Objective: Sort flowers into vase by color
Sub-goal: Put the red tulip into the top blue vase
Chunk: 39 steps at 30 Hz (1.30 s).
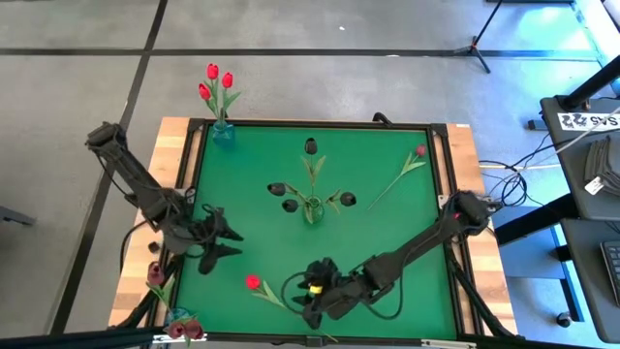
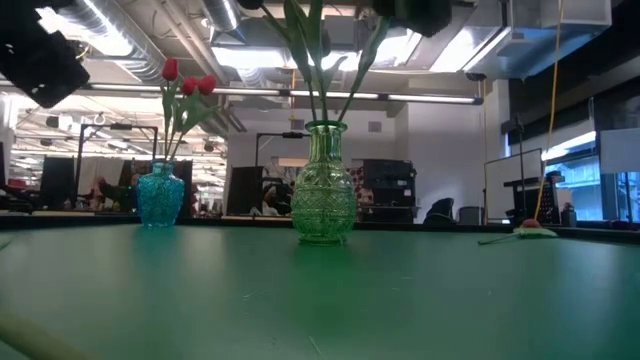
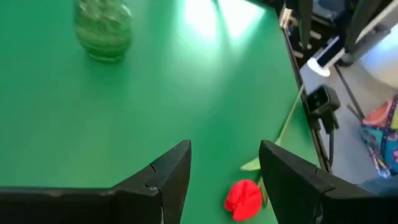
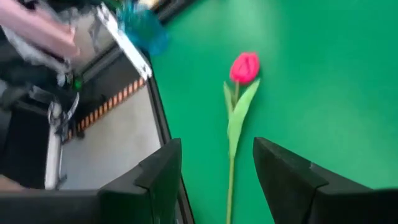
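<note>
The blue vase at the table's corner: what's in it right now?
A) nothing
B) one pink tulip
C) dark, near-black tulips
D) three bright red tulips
D: the blue vase holds three bright red tulips, while the dark-headed ones stand in the green vase mid-table.

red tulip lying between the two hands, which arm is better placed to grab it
Right, probably: the right hand is open, and the red tulip has its stem on the table below that hand's fingers. The left hand is open but off the stem.
</note>
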Motion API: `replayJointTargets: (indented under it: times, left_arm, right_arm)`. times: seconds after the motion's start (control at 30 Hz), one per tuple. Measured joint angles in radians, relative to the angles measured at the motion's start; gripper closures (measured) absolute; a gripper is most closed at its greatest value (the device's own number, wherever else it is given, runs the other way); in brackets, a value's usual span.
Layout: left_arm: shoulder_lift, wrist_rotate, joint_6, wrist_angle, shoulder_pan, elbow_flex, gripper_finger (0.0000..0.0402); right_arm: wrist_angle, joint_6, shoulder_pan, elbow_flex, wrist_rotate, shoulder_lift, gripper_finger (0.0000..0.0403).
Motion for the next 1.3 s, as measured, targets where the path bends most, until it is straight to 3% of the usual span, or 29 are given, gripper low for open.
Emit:
replayJointTargets:
  times: [0.2, 0.57, 0.9, 1.13, 1.3]
  left_arm:
    - [0.148, -0.004, -0.009, 0.119, 0.012, -0.002, 0.0217]
    - [0.373, -0.018, -0.329, 0.214, 0.125, 0.067, 0.0218]
    - [0.399, 0.046, -0.531, 0.147, 0.336, 0.118, 0.0218]
    - [0.438, 0.034, -0.660, 0.015, 0.346, 0.213, 0.0218]
    - [0.490, 0.030, -0.879, -0.190, 0.327, 0.309, 0.0218]
  right_arm:
    - [-0.007, -0.014, 0.016, 0.023, -0.033, 0.069, 0.0205]
    - [-0.101, 0.010, 0.005, 0.022, -0.046, 0.061, 0.0205]
    - [-0.355, 0.019, -0.008, 0.024, -0.026, -0.113, 0.0205]
    - [-0.556, -0.193, -0.007, 0.024, 0.010, -0.277, 0.0205]
    - [-0.665, -0.332, -0.006, 0.023, -0.089, -0.363, 0.0205]
